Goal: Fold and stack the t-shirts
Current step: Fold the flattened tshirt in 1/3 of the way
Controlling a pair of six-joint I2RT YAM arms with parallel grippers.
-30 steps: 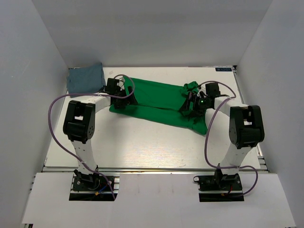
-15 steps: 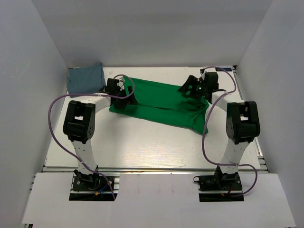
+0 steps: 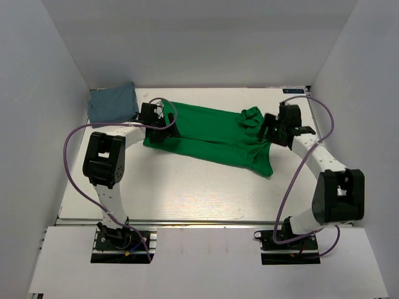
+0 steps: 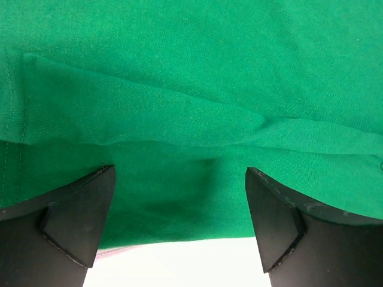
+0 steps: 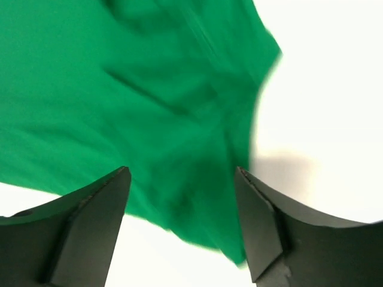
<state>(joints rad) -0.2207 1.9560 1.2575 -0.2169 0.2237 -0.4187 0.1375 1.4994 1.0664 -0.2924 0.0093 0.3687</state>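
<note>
One green t-shirt (image 3: 212,136) lies beneath left gripper (image 3: 166,132) and right gripper (image 3: 264,128).

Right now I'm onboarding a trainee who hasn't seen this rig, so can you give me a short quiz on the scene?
1. True or false: the bright green soft cloth t-shirt lies stacked on the folded slate grey-blue cloth t-shirt.
2. Which claw is at the green shirt's bunched end? A) left claw B) right claw
3. Fill in: in the left wrist view, the left claw's jaws stand ___ over green cloth.

Key: 1 false, they lie apart; 2 B; 3 open.
</note>
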